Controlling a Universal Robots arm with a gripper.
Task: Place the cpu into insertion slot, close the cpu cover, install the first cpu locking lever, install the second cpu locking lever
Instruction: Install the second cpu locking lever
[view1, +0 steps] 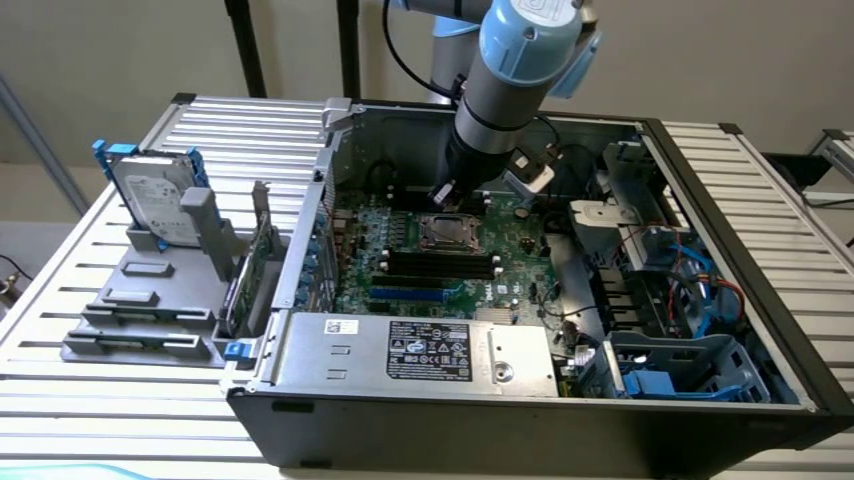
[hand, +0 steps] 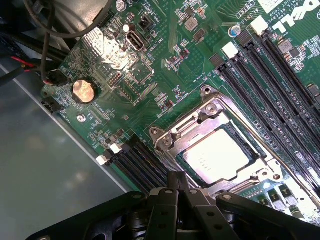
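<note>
Inside the open computer case (view1: 747, 330), the cpu (hand: 220, 152) sits under the cpu cover (hand: 215, 127); the empty, pinched-shut gripper (hand: 179, 192) at the socket's edge could scrape it.

The exterior view looks down from high and well back. The wrist view hangs close overhead. Both share the motherboard (view1: 441, 265) (hand: 150, 75).

You've got the small square silvery cpu (hand: 216, 152) lying flat in the square dark insertion slot with its grey metal rim (hand: 260, 150), on the green board beside the long black memory slots. The silvery metal cpu cover frame (hand: 200, 117) sits down over it, chip top showing bright through the central window. From the exterior view, the socket (view1: 445, 232) lies mid-board inside the open case.
</note>
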